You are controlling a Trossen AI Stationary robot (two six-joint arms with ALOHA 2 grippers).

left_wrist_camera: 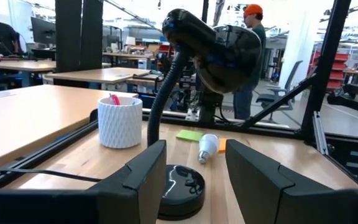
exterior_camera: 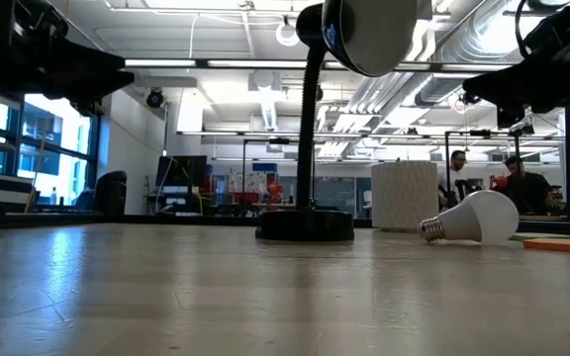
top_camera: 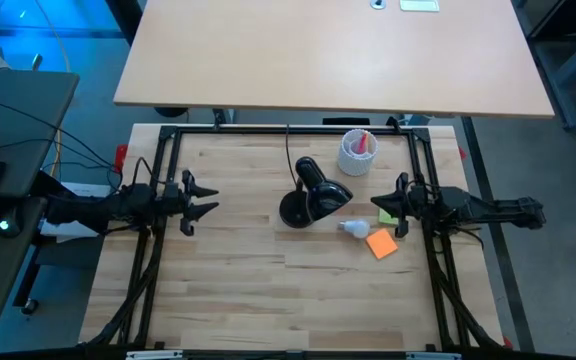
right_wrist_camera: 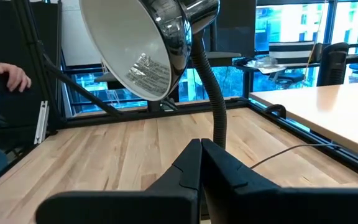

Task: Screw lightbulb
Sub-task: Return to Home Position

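The lightbulb (top_camera: 356,229) lies on its side on the table, right of the black desk lamp (top_camera: 313,193); it also shows in the low view (exterior_camera: 473,218) and the left wrist view (left_wrist_camera: 207,147). The lamp stands on its round base (exterior_camera: 305,225), its shade (right_wrist_camera: 143,43) facing the right side. My left gripper (top_camera: 208,198) hovers at the table's left edge, open, with nothing between its fingers (left_wrist_camera: 191,177). My right gripper (top_camera: 378,205) hovers at the right edge, shut and holding nothing (right_wrist_camera: 201,163).
A white ribbed cup (top_camera: 357,152) with a red item stands behind the lamp at the far right. An orange note (top_camera: 381,243) and a green note (top_camera: 386,216) lie by the bulb. The lamp's cord (top_camera: 290,150) runs to the far edge. A black frame (top_camera: 288,128) borders the table.
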